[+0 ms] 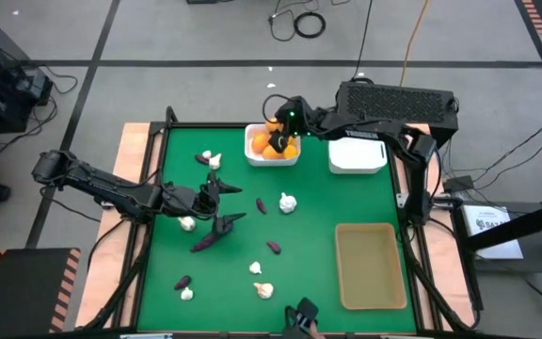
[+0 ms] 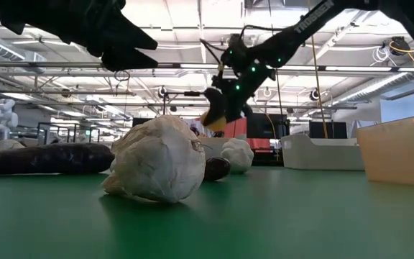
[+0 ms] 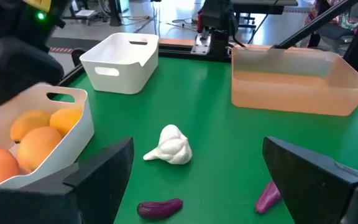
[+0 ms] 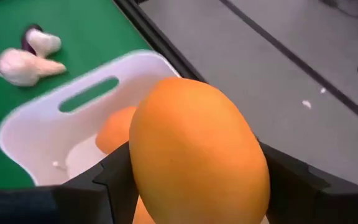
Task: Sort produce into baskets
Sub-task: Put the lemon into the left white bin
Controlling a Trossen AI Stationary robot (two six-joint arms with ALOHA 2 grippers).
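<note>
Right claw (image 4: pixel 194 205) is clamped on an orange fruit (image 4: pixel 197 155), held above the far-left white bin (image 1: pixel 272 155), which already holds several orange fruits (image 1: pixel 278 146). Step in hand is judged to be the drop. The fruit is best lowered to just above the pile before the jaws are spread, so a bounce over the rim is avoided; release should be centred over the bin, not over its far edge, since the bench edge lies just beyond. The second white bin (image 1: pixel 357 155) sits just to the right, apparently empty, and must not be clipped on retreat. The tan tray (image 1: pixel 370 266) lies near right, well apart.

Left claw (image 1: pixel 219 200) is spread wide and grasps nothing, hovering mid-left over the green bench (image 1: pixel 327 202), close to a long purple piece (image 1: pixel 205 242) and a garlic bulb (image 1: pixel 187 223). More bulbs (image 1: pixel 288 201) and small purple pieces (image 1: pixel 274 247) are scattered across the bench, so sorting is judged far from done. Paths of the two arms should be kept apart.
</note>
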